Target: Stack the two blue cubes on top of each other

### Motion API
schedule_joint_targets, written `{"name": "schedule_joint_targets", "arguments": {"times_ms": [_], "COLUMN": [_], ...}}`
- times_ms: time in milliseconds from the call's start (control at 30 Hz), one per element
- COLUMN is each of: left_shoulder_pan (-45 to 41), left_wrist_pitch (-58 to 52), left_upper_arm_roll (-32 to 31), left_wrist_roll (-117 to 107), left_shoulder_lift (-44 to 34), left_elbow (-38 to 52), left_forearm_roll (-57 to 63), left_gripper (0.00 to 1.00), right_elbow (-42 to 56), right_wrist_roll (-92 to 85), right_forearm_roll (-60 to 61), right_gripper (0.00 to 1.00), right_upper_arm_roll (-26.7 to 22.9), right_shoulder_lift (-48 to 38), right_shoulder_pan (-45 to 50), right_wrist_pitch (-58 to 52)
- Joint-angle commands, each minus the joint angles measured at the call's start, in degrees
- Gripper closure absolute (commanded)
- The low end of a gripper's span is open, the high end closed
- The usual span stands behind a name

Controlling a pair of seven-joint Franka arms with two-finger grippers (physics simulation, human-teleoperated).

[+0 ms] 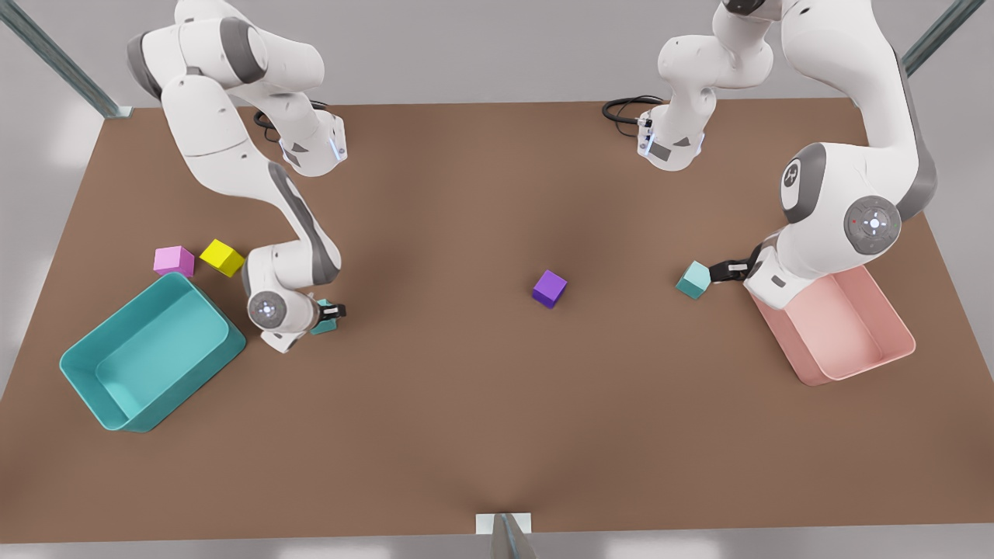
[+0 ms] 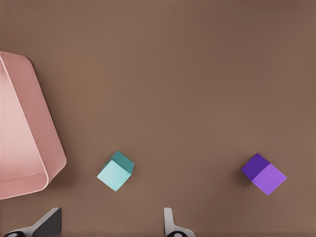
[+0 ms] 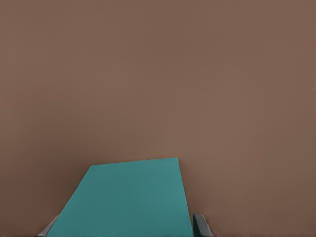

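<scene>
1. The brown tabletop carries everything, and both arms reach down to it from its far edge.
2. The teal bin lies near the edge of the tabletop on the front view's left, and the pink bin lies near the opposite edge.
3. The left gripper hovers beside the pink bin. Its fingers are spread apart and hold nothing.
4. The right gripper is low beside the teal bin, and its fingers are closed on the sides of a cube.
5. The first blue cube rests on the tabletop just beside the left gripper, between the pink bin and the purple cube; the purple one sits about in the middle of the tabletop.
6. The second blue cube is clamped in the right gripper, close to the teal bin.
7. The pink cube and the yellow cube lie close together behind the teal bin, towards the far edge.
</scene>
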Motion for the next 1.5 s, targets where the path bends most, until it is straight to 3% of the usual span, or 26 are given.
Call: {"name": "schedule_joint_targets", "arguments": {"times_ms": [0, 67, 100, 133, 233, 400, 500, 567, 633, 700, 733, 767, 900, 967, 1033, 1100, 1200, 1300, 1333, 1400, 1467], "left_shoulder_pan": [0.0, 0.0, -0.1, -0.1, -0.1, 0.4, 1.5, 2.6, 2.4, 2.1, 2.2, 1.9, 1.8, 1.8, 1.0, 1.0, 1.2, 1.4, 1.4, 1.4, 1.4], "left_wrist_pitch": [-0.2, -0.2, -0.2, -0.2, -0.2, -0.2, -0.2, -0.2, 6.6, 20.1, 25.0, 30.9, 37.9, 42.7, 42.7, 42.7, 42.7, 42.6, 42.6, 42.5, 42.3], "left_upper_arm_roll": [0.0, -0.1, -0.1, -0.1, -0.1, 0.0, 0.0, 0.0, 4.1, 5.8, 6.9, 8.9, 10.9, 11.4, 11.4, 11.4, 11.4, 11.4, 11.4, 11.5, 11.5], "left_wrist_roll": [-0.3, -0.3, -0.4, -0.4, -0.4, -0.4, -0.6, -4.2, -10.1, -21.5, -22.3, -22.3, -34.5, -36.6, -38.9, -38.9, -38.5, -38.3, -38.2, -34.9, -34.0], "left_shoulder_lift": [-0.1, -0.1, -0.1, -0.1, -0.1, 1.2, 3.6, 4.7, 4.1, 3.4, 3.6, 3.5, 3.4, 3.4, 3.4, 3.4, 3.4, 3.5, 3.5, 3.6, 3.7], "left_elbow": [0.0, 0.0, 0.0, 0.0, 0.0, 0.0, -0.1, -0.3, -9.6, -20.3, -22.9, -26.8, -34.0, -37.6, -38.1, -38.8, -38.9, -39.3, -39.5, -40.1, -40.1], "left_forearm_roll": [0.0, 0.0, 0.0, 0.0, 0.1, 0.0, 0.0, 0.0, -0.5, -2.6, -3.8, -7.4, -11.8, -14.2, -15.9, -16.0, -15.7, -15.4, -15.4, -15.4, -15.4], "left_gripper": [0.0, 0.0, 0.0, 0.0, 0.0, 0.0, 0.0, 0.0, 0.0, 0.0, 0.0, 0.0, 0.0, 0.0, 0.0, 0.0, 0.0, 0.0, 0.0, 0.0, 0.0], "right_elbow": [0.2, 1.1, 2.4, 5.8, 15.8, 54.1, 66.1, 68.2, 68.2, 68.2, 68.2, 68.1, 68.2, 70.4, 71.1, 74.0, 73.0, 70.9, 69.9, 49.6, 29.9], "right_wrist_roll": [1.0, 0.8, 0.3, -0.3, 5.0, 47.8, 59.7, 62.9, 63.0, 63.0, 63.0, 63.0, 63.0, 62.9, 58.5, 52.0, 38.5, -2.2, -20.0, -23.0, -22.2], "right_forearm_roll": [0.1, 0.1, 0.1, 0.4, 6.3, 9.3, 9.1, 9.1, 9.1, 9.1, 9.1, 9.1, 9.1, 13.8, 27.3, 27.2, 17.2, 1.0, -4.7, -5.8, -2.5], "right_gripper": [0.19, 0.57, 0.69, 0.74, 0.74, 0.73, 0.73, 0.73, 0.72, 0.7, 0.18, 0.0, 0.0, 0.0, 0.0, 0.0, 0.0, 0.0, 0.0, 0.0, 0.0], "right_upper_arm_roll": [0.0, 0.0, 0.0, 0.1, 3.5, 3.6, 3.9, 3.9, 3.9, 3.9, 3.7, 3.7, 3.8, 4.1, 5.6, 5.5, 4.4, 4.1, 4.1, 4.2, 4.0], "right_shoulder_lift": [0.3, 0.1, -0.1, -0.2, 0.6, 21.8, 31.0, 34.1, 35.6, 36.3, 36.4, 36.4, 36.6, 33.2, 26.8, 24.9, 23.5, 20.1, 14.1, -10.3, -23.8], "right_shoulder_pan": [0.0, -0.2, -0.3, -0.7, 2.0, 24.2, 28.0, 29.4, 30.1, 30.7, 30.9, 31.3, 31.3, 29.5, 20.3, 12.5, 4.7, -4.1, -4.9, -5.2, -8.1], "right_wrist_pitch": [-0.2, -2.1, -3.5, -7.4, -9.4, -9.2, -7.5, -3.2, -1.4, -1.3, -0.5, 0.0, 0.0, -5.1, -21.0, -39.4, -53.1, -57.2, -57.3, -55.0, -42.5]}}
